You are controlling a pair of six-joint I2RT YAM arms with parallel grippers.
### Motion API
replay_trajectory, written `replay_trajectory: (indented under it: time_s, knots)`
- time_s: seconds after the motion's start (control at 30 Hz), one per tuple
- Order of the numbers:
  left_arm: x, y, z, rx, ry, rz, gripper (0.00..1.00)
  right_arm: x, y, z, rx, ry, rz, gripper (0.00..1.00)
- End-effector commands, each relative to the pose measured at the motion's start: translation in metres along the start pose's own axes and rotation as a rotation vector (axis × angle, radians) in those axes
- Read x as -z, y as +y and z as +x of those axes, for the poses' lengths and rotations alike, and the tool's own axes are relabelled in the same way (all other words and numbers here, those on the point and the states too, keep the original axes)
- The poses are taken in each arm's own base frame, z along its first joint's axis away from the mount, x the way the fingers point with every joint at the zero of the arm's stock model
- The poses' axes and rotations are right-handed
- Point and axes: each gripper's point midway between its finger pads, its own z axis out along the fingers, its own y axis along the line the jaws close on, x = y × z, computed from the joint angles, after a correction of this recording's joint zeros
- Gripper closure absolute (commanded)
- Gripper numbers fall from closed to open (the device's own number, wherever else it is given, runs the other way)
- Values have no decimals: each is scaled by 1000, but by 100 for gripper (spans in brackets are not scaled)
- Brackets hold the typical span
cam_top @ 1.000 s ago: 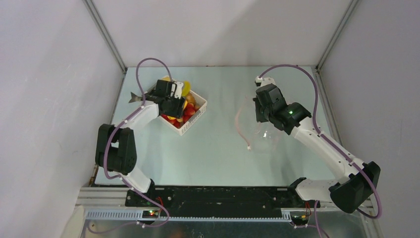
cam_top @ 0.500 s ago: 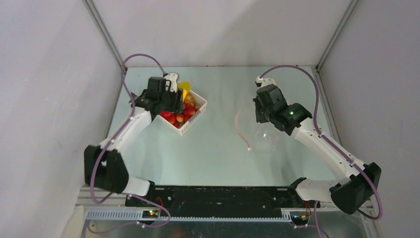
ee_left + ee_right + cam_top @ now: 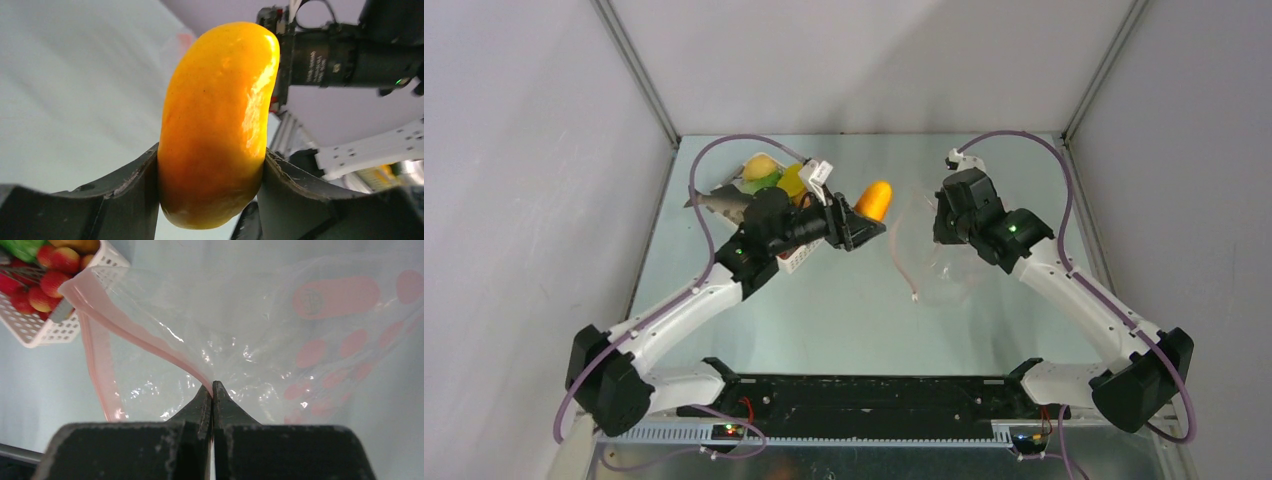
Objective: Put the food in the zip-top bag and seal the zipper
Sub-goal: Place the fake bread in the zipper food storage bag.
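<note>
The table (image 3: 844, 310) carries everything, and the biggest task thing on it is the zip-top bag (image 3: 320, 330), lying toward my right side with its mouth turned to the basket (image 3: 30, 327). I judge it to be thin, limp, slippery film that would sag wherever it is not held, so the place to take it is the stiffer lip. That is where my right gripper (image 3: 212, 390) has it, jaws pressed fully together on 1 lip and lifting it off the lower one so the mouth gapes. The basket sits at my left and holds the rest of the food (image 3: 764, 172). In the air between basket and bag mouth is 1 orange toy fruit (image 3: 215, 125), clamped across its lower half by my left gripper (image 3: 211, 170), jaws part-way apart around it. It looks glossy and hard, and I take it to be light. The rounded skin could squirt out of a hard squeeze, so a moderate grip at the waist suits it. The zipper (image 3: 97, 370), a thin pink strip, is unsealed and will want pressing along its whole run. Smallest are the little red pieces (image 3: 40, 285), likely to roll.
</note>
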Motion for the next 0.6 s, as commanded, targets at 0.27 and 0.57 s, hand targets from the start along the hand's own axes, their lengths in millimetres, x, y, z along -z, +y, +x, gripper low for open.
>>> replay_trajectory:
  time_s: [0.27, 0.57]
  knots:
    - [-53, -62, -22, 270, -109, 281, 74, 19, 51, -13, -220, -62, -241, 100]
    - [-65, -27, 11, 279, -44, 64, 77, 34, 59, -19, -303, -96, -319, 100]
